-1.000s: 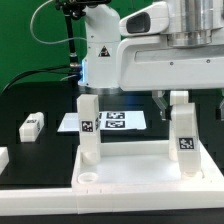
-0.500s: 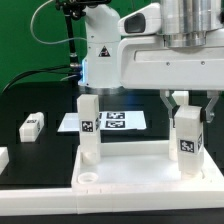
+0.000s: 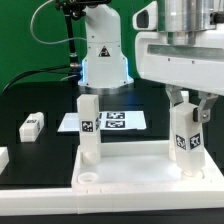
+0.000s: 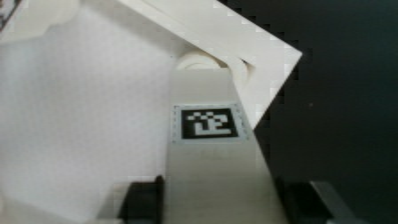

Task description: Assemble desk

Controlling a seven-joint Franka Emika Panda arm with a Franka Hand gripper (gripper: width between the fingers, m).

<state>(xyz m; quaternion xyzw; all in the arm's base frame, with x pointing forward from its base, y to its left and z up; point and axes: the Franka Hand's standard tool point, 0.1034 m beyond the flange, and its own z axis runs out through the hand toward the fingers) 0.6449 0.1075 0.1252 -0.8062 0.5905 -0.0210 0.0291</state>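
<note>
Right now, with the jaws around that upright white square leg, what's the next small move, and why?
Probably keep the jaws closed firmly on the white square tagged leg, then twist it down. It stands upright at the exterior view's right end of the white tray-like plastic tabletop, jaws flanking its top and closed on it.
</note>
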